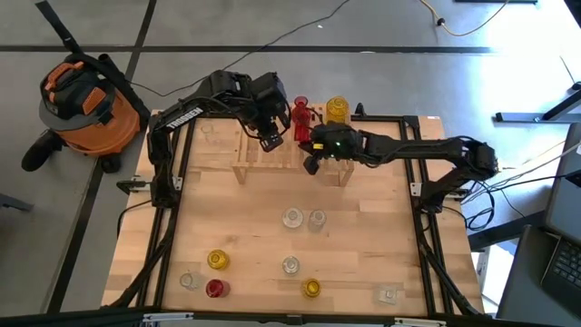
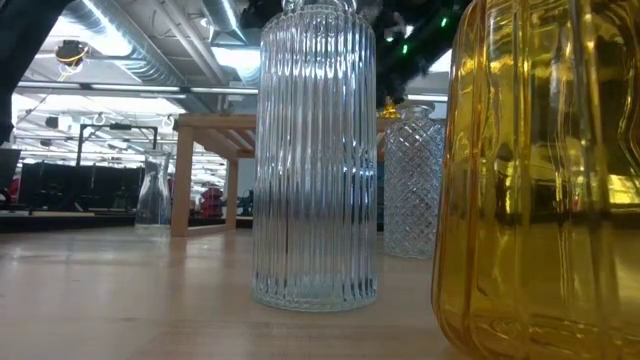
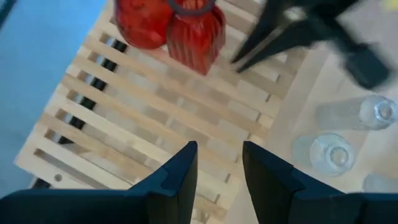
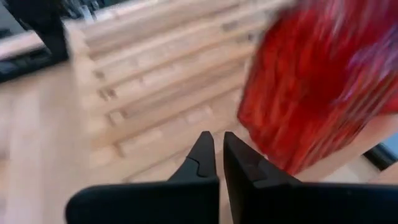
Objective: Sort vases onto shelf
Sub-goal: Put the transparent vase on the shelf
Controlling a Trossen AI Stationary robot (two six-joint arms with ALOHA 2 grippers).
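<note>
The light-wood shelf (image 1: 289, 150) stands at the table's far middle. On its slatted top (image 3: 155, 124), at the far side, stand two red vases (image 3: 196, 34) (image 3: 142, 22) and a yellow vase (image 1: 337, 109). My left gripper (image 3: 217, 162) hovers open over the bare slats, near the red vases (image 1: 300, 118). My right gripper (image 4: 219, 152) is shut. It is over the shelf's right part (image 1: 313, 159), close beside a red vase (image 4: 311, 81) without holding anything.
Several loose vases stand on the table: clear ones (image 1: 292, 217) (image 1: 316, 220) (image 1: 290, 265) in the middle, yellow ones (image 1: 218, 261) (image 1: 311, 288), a red one (image 1: 214, 289) and clear ones (image 1: 189, 281) (image 1: 388, 294) near the front edge. Another clear vase (image 1: 209, 133) stands left of the shelf.
</note>
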